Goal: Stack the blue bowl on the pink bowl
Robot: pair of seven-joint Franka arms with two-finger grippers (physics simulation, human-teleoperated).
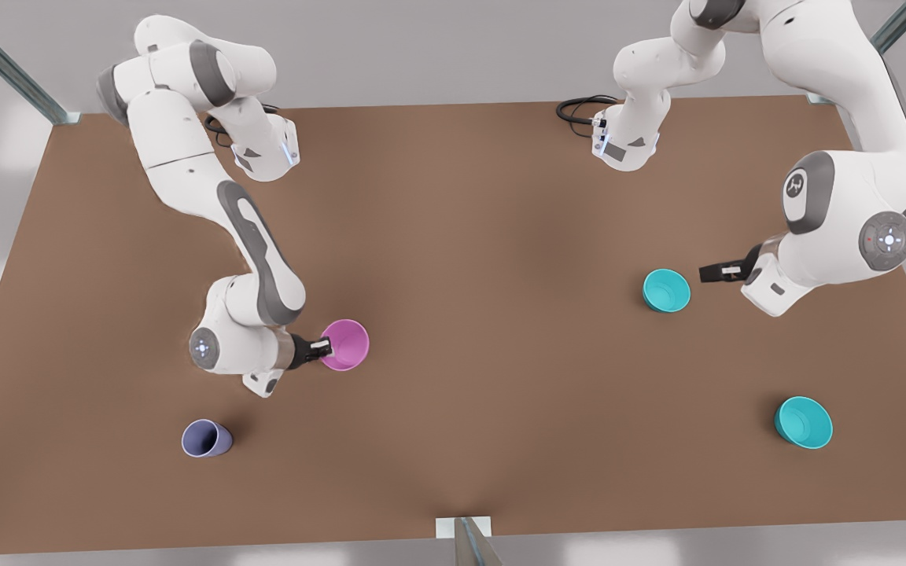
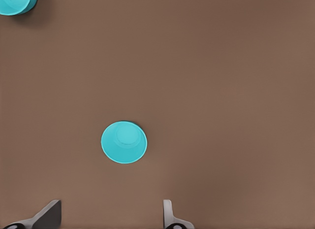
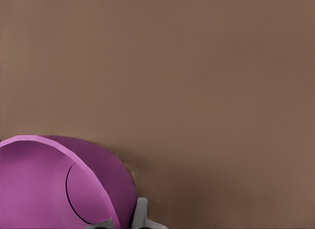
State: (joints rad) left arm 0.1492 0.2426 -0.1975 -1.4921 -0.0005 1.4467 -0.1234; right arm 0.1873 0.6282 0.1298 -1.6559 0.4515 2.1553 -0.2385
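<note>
Pink bowl, round smooth plastic, pinched at its rim by right gripper

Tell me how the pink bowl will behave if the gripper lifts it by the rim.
The pink bowl looks thin-walled and rigid, so probably light. The right gripper is pinched on one side of the rim, so the bowl may tilt or swing when lifted. Its smooth surface could slip between the fingers. The left gripper waits open near the blue bowl.

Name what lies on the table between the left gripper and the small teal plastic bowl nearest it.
Nothing: in the left wrist view only bare brown table separates the open left gripper from the small round teal plastic bowl. The front view agrees.
</note>
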